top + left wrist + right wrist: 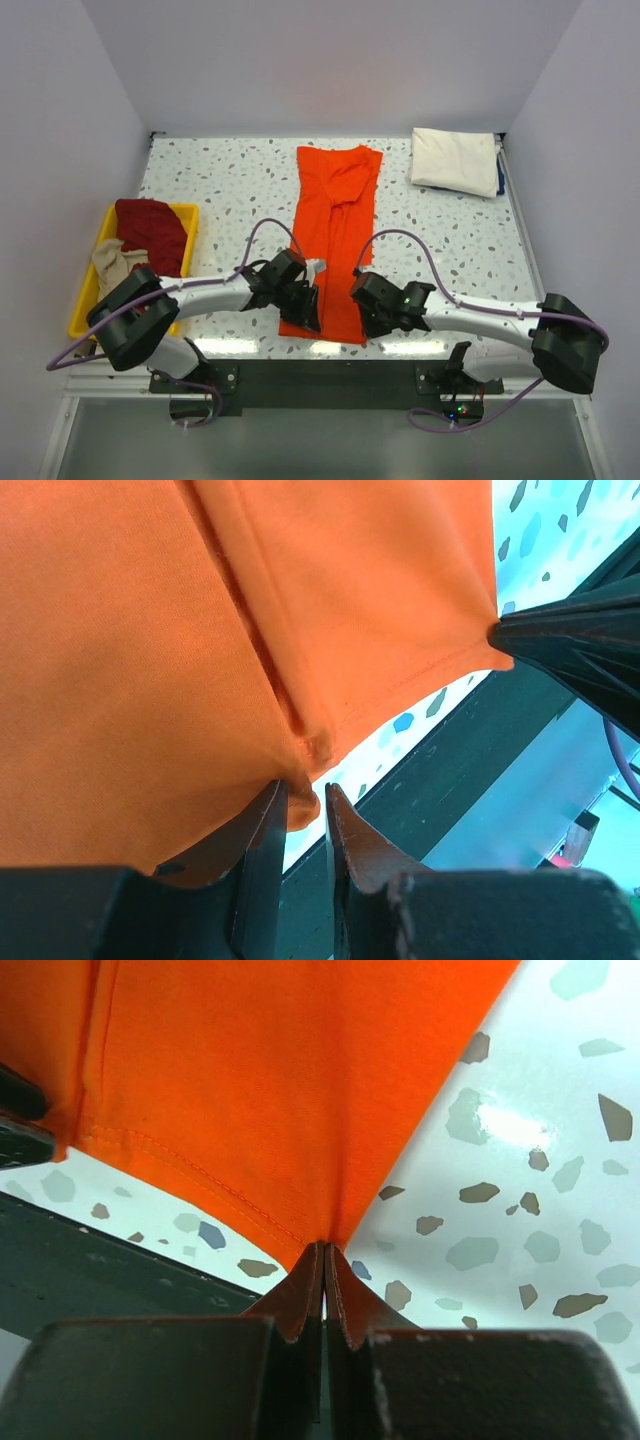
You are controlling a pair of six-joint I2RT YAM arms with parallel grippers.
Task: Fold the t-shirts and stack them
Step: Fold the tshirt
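Between both fingers [322, 1260]: orange t-shirt [335, 225] hem.

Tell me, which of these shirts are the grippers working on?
The orange t-shirt, lying long down the middle of the table. Both grippers are at its near hem corners. The cream one lies folded at the far right; the dark red sits in the yellow tray.

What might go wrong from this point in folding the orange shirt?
The left gripper has only a small bunch of the orange t-shirt hem between jaws that still show a gap, so that corner may slip when lifted. The right gripper pinches just the corner tip; uneven lifting could skew the fold.
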